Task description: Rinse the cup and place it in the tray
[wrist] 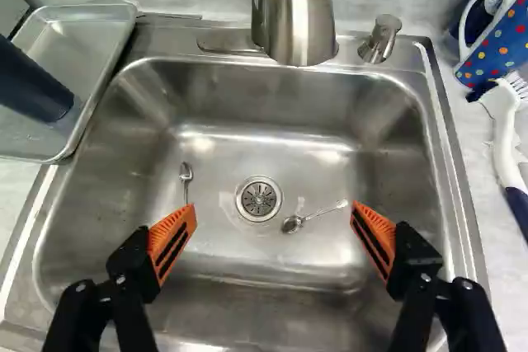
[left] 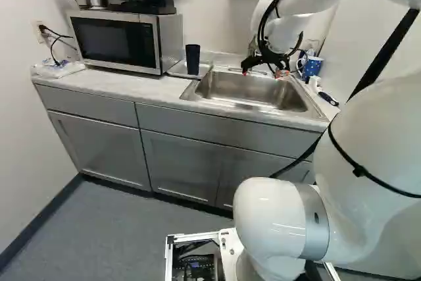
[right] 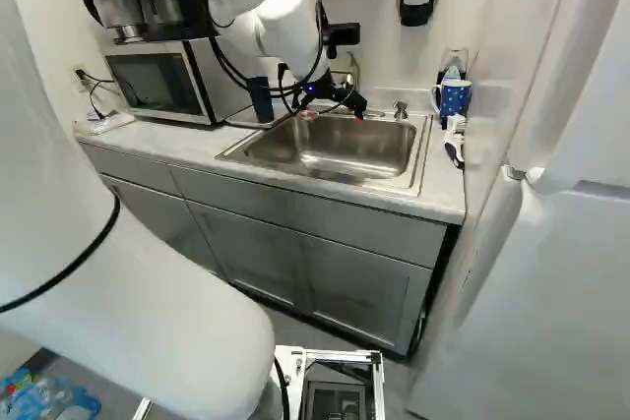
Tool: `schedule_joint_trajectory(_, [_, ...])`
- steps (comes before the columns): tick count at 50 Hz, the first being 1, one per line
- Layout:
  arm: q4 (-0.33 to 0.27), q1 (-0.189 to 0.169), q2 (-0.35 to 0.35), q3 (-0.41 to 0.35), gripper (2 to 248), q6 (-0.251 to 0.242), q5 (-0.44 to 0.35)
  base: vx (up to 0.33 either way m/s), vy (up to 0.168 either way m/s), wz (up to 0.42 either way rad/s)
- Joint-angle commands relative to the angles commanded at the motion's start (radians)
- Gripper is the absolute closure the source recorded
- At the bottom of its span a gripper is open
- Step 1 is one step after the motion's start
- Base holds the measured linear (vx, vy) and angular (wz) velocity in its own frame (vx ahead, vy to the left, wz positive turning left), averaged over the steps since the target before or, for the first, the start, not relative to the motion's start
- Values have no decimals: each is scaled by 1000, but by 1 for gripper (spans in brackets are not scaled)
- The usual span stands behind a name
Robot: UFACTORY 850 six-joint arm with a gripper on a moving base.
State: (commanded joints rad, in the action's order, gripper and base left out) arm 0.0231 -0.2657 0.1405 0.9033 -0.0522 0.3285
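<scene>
My gripper (left: 261,73) is over the sink (left: 214,100). In the wrist view the gripper (wrist: 273,210) stands wide open, with nothing between its orange-padded fingers; the sink floor and drain show beyond them. A dark tumbler-like cup (left: 192,59) is upright on the metal tray (wrist: 91,35), left of the sink in the left base view. The wrist view shows this cup (wrist: 31,84) apart from the gripper. The inside of the cup is hidden.
Ahead of the gripper are the faucet (wrist: 295,10) and its handle (wrist: 380,39). Two spoons, one a spoon (wrist: 293,224) beside the drain, lie in the sink. A dotted mug (right: 453,97) and a brush (wrist: 503,133) are right of it. A microwave (left: 118,39) stands beyond the tray.
</scene>
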Motion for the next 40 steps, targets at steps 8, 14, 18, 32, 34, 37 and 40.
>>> schedule_joint_trajectory(8, [0,0,0,0,3,0,0,0,0,0])
schedule_joint_trajectory(14, [0,0,0,0,3,0,0,-11,49,-19])
schedule_joint_trajectory(18, [0,0,0,0,3,0,0,-36,72,33])
schedule_joint_trajectory(32, [0,0,0,0,3,0,0,-62,46,-3])
schedule_joint_trajectory(34, [0,0,0,0,3,0,0,-55,40,3])
schedule_joint_trajectory(37, [0,0,0,0,3,0,0,-59,41,-1])
schedule_joint_trajectory(40, [0,0,0,0,3,0,0,-61,38,-3])
